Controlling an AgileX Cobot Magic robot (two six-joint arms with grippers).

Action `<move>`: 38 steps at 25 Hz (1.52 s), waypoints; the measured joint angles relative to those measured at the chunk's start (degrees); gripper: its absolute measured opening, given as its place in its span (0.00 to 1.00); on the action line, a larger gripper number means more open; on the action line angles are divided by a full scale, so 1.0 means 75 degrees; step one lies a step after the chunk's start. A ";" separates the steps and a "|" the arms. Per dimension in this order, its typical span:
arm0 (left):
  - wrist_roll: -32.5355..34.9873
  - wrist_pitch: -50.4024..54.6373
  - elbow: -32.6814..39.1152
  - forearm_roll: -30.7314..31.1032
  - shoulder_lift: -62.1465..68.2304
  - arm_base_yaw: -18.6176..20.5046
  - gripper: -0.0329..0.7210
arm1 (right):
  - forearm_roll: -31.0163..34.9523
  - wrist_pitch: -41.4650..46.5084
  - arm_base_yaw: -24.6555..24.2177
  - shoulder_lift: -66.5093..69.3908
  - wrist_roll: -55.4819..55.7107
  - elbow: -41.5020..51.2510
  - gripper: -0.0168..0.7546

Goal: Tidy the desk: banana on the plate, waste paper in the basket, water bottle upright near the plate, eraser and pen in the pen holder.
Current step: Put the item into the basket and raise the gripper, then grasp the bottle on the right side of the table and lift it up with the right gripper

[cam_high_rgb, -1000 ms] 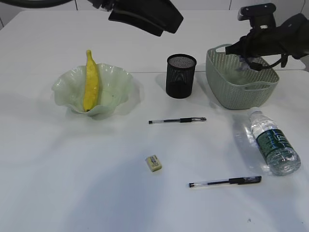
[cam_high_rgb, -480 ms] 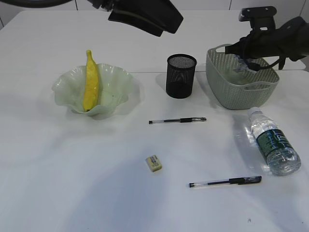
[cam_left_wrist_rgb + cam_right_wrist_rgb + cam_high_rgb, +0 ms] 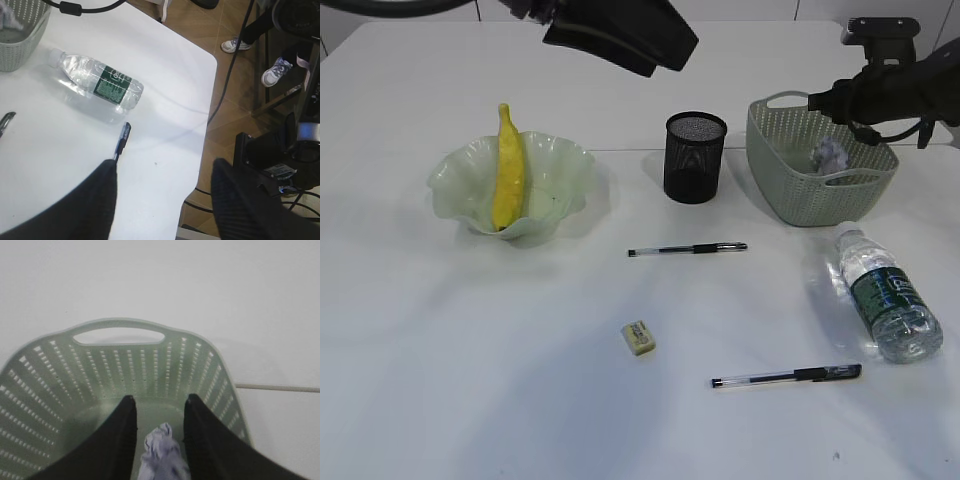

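Note:
The waste paper lies inside the sage green basket. My right gripper hangs open just above the basket's far rim; in the right wrist view its jaws stand apart, with the waste paper loose below them. The banana rests in the pale green plate. The water bottle lies on its side at the right. On the desk lie the eraser and two pens. The black pen holder stands mid-table. My left gripper is open and holds nothing.
The left arm hovers high over the back of the desk. The left wrist view looks past the desk's right edge to the floor, cables and stands; the water bottle and two pens show there.
My right gripper has opened and shifted slightly to the right, still over the basket. The waste paper has left its jaws and now lies in the basket. The left arm has not moved.

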 joint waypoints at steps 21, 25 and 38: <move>-0.0140 0.0000 0.0000 0.0410 0.0000 0.0000 0.61 | 0.0287 0.3105 0.0000 -0.0038 0.0099 -0.1586 0.35; -0.0140 -0.0104 0.0000 0.0437 0.0000 0.0000 0.60 | 0.0230 0.3593 0.0000 -0.0391 0.0117 -0.1610 0.35; -0.0144 -0.0351 0.0000 0.0437 0.0000 0.0000 0.54 | 0.0466 0.5732 0.0000 -0.2108 0.0134 -0.1688 0.35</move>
